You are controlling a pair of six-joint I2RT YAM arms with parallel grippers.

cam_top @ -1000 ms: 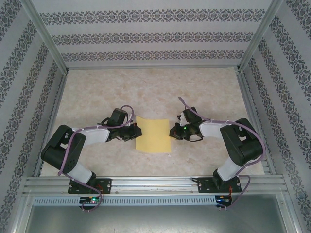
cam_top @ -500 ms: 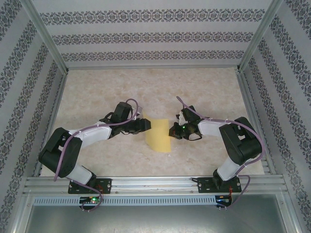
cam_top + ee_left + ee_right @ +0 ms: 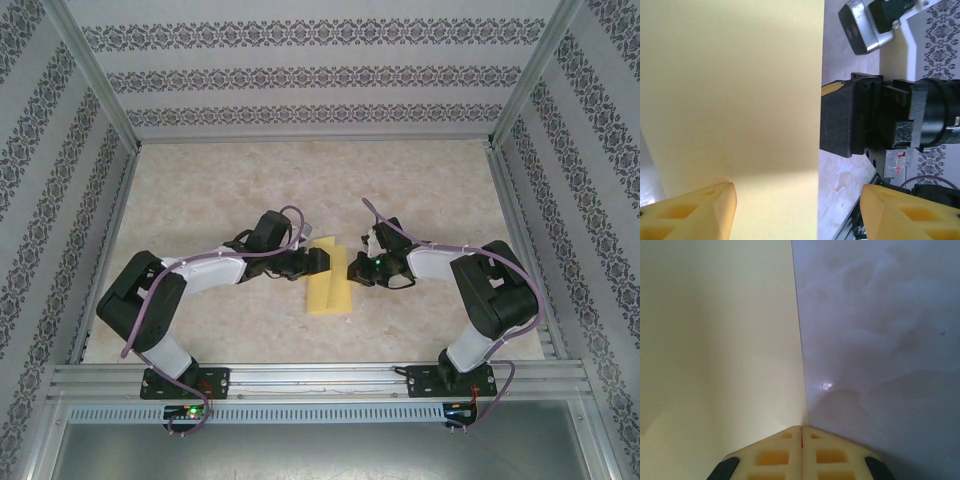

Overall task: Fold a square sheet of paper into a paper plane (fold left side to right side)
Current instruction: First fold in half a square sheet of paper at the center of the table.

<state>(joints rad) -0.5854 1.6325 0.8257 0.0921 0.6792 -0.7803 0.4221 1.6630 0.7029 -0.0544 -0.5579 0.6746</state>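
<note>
Thin pale-yellow paper (image 3: 330,285), a narrow rectangle, lies on the marbled table (image 3: 420,190), far from its edges; my left gripper (image 3: 320,262) gapes over it; my right gripper (image 3: 801,432), closed, touches its side.

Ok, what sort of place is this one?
Probably a lab robot cell, not a home: a marble-look tabletop boxed in by patterned wall panels, aluminium framing along the near edge, with the left arm and right arm bolted to it.

No readable text, labels, brands or numbers on anything in these views
</note>
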